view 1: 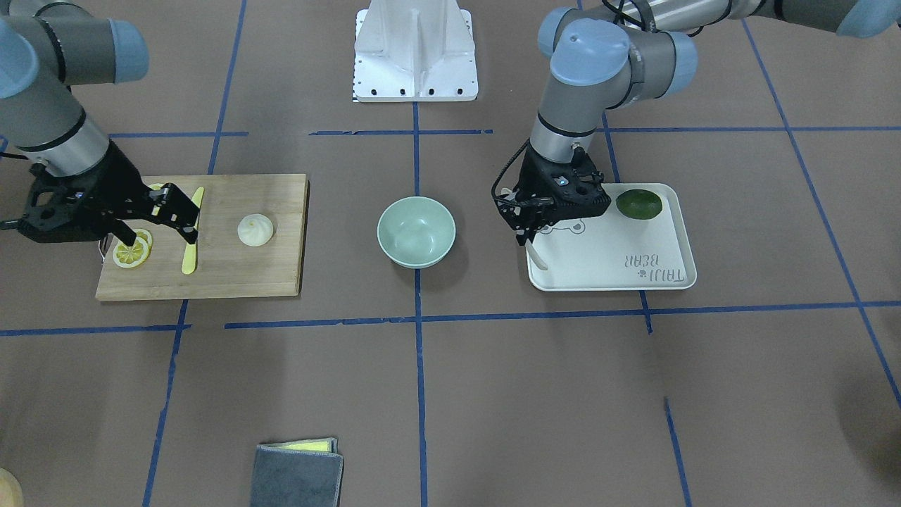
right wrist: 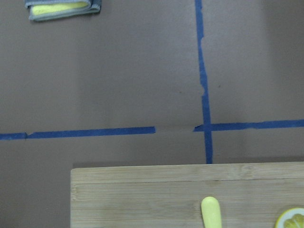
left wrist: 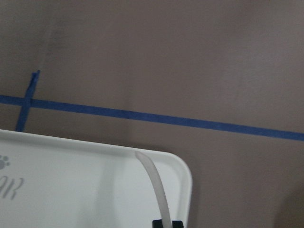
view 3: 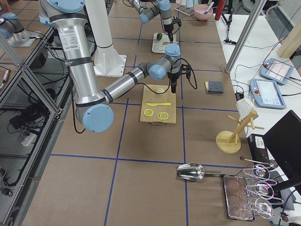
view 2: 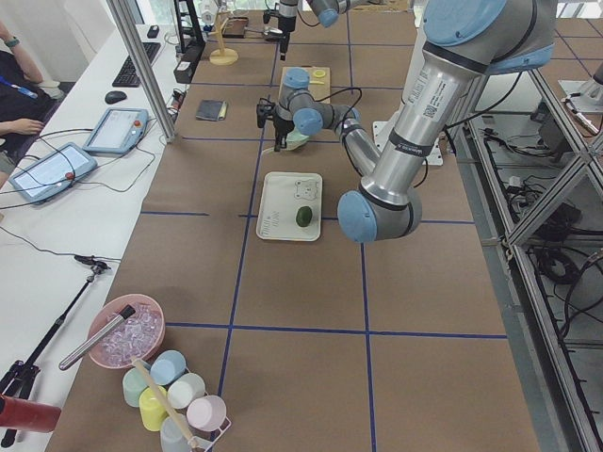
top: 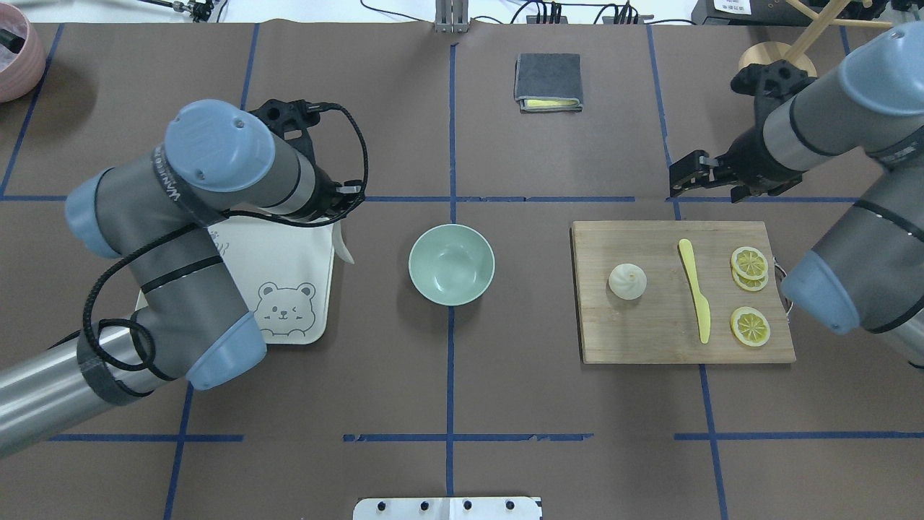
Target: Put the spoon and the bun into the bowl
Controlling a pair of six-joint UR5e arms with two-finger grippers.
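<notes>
My left gripper [view 1: 528, 236] is shut on the off-white spoon [view 1: 538, 255], which hangs over the near corner of the white bear tray [view 1: 633, 271]. In the left wrist view the spoon [left wrist: 154, 180] runs up from the closed fingertips over the tray's corner [left wrist: 71, 190]. The empty mint-green bowl [view 1: 416, 231] stands at the table's middle, apart from the spoon. The white bun [view 1: 255, 230] sits on the wooden board [view 1: 225, 274]. My right gripper [view 1: 158, 225] is open and empty, raised over the board's side with the knife, away from the bun [top: 627, 281].
A yellow plastic knife [view 1: 191, 239] and lemon slices [view 1: 132, 252] lie on the board. A dark green lime [view 1: 639, 204] sits on the tray. A folded grey and yellow cloth [view 1: 297, 472] lies on the operators' side of the table.
</notes>
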